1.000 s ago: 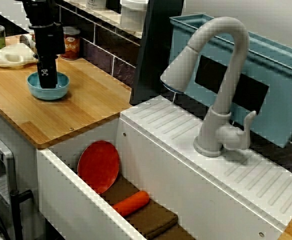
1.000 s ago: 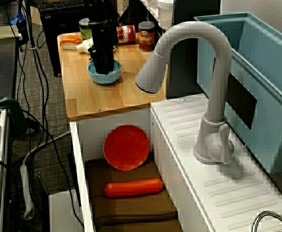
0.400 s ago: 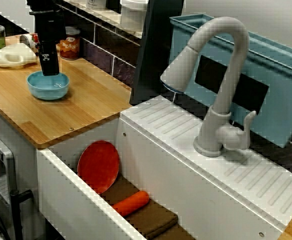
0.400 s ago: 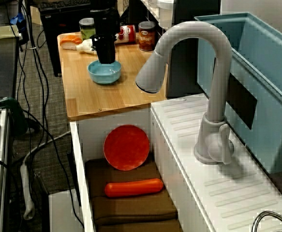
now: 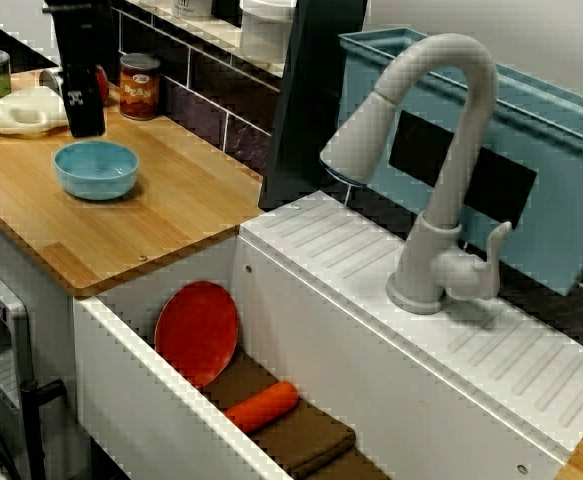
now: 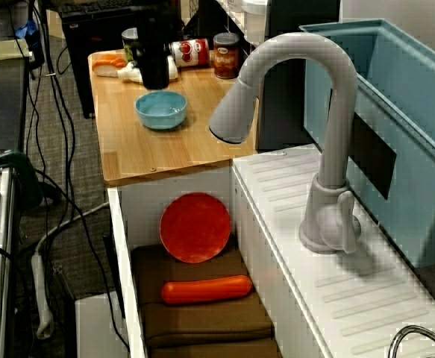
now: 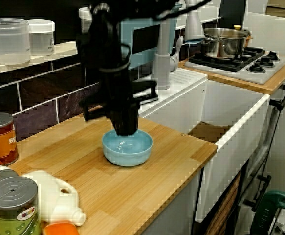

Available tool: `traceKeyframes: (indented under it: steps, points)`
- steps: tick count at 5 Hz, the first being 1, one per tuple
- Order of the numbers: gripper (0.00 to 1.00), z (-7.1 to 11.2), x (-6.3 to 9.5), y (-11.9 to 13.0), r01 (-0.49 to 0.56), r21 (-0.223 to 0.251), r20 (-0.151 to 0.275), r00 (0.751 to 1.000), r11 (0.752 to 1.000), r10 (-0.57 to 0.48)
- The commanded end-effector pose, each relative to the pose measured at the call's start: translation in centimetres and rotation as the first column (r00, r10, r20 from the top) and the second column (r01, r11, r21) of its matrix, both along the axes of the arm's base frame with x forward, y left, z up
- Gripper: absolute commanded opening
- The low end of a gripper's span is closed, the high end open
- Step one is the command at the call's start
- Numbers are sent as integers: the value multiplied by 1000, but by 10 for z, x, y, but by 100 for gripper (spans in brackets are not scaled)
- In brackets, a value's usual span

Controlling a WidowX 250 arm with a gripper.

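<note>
Pale blue bowl on the wooden surface at upper left of the side view, black tool just above it, apart, nothing visibly held, its opening too dark to tell, red can behind.

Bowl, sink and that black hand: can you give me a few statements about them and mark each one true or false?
1. The bowl stands on the wooden counter. True.
2. The hand grips the bowl. False: it hangs above the bowl, apart from it.
3. The red plate lies flat on the counter. False: it leans upright inside the sink.
4. A carrot lies on the brown cloth in the sink. True.
5. A pot sits on the stove. True.
</note>
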State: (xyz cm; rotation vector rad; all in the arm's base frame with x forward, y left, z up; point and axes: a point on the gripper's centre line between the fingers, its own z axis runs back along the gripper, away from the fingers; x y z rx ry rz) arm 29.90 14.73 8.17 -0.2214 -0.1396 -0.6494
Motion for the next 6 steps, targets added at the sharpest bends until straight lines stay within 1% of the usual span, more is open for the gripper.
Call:
traceKeyframes:
  steps: [1, 2, 3, 4, 5, 6]
  points:
    - [0, 31, 2, 18, -37, 36, 79, 996, 999, 34]
    - [80, 30, 0, 21, -61, 53, 100, 994, 997, 55]
    - [100, 27, -3, 21, -87, 72, 107, 991, 994, 79]
    - [100, 25, -5, 22, -110, 78, 105, 989, 991, 102]
    - [100, 26, -9, 28, -122, 61, 107, 988, 991, 115]
    - [100, 22, -8, 31, -168, 50, 103, 981, 985, 162]
